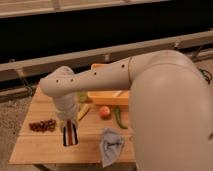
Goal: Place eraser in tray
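My gripper [70, 135] hangs over the front left of the wooden table [30, 150], pointing down at the end of my white arm [95, 80]. The orange tray [107, 96] lies at the back right of the table, partly covered by the arm, to the right of and behind the gripper. I cannot pick out the eraser. A small dark object seen earlier at the table's back left corner is now hidden behind the arm.
A dark red grape-like cluster [42, 125] lies left of the gripper. A yellow piece [84, 111], an orange ball [104, 111], a green pepper [118, 118] and a grey cloth [111, 145] lie to its right. A dark wall runs behind the table.
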Controlling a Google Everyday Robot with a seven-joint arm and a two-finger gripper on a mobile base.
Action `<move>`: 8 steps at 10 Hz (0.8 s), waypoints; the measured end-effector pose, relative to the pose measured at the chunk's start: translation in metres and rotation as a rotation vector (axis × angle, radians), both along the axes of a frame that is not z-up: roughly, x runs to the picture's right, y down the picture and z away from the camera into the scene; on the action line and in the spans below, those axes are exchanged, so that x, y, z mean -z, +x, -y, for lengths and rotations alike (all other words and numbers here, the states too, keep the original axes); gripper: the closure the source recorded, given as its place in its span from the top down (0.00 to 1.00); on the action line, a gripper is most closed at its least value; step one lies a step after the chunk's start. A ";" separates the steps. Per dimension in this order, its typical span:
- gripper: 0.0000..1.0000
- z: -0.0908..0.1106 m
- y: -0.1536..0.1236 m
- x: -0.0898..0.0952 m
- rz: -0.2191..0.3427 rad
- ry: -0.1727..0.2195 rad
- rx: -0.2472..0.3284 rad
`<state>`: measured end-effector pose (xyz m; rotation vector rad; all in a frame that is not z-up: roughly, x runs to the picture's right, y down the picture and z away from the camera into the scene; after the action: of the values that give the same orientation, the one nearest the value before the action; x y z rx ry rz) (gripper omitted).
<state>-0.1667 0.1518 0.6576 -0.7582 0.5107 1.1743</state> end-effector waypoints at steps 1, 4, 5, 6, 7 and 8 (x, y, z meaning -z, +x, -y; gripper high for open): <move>0.00 0.026 0.003 0.012 0.013 0.040 -0.020; 0.00 0.092 0.027 0.008 0.002 0.132 -0.075; 0.00 0.110 0.041 -0.003 -0.011 0.151 -0.101; 0.00 0.125 0.052 -0.014 -0.020 0.174 -0.122; 0.00 0.142 0.065 -0.029 -0.028 0.203 -0.152; 0.00 0.161 0.081 -0.045 -0.045 0.234 -0.185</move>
<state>-0.0852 -0.0092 0.7029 -0.5866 0.3374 1.3988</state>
